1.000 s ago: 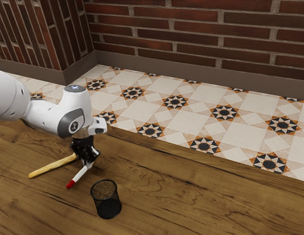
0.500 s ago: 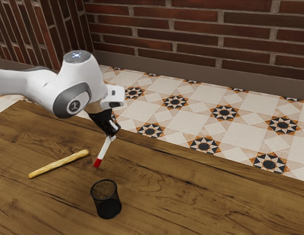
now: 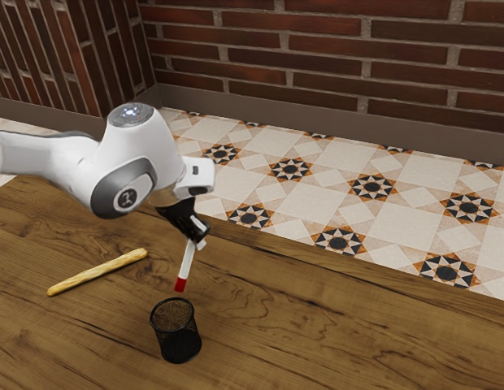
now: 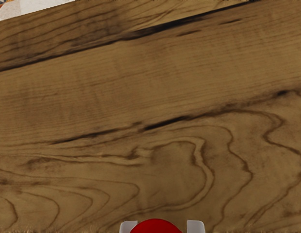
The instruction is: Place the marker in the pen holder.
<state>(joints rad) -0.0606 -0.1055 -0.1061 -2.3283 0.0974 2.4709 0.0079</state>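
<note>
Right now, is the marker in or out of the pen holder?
Out: the marker hangs from the gripper, its red end clear of the pen holder.

One marker, one pen holder, one stick, one gripper

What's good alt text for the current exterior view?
Gripper holding a white marker, red end down, above a wooden table, outside a black mesh pen holder. A tan stick lies toward the exterior view's left; brick wall behind.
</note>
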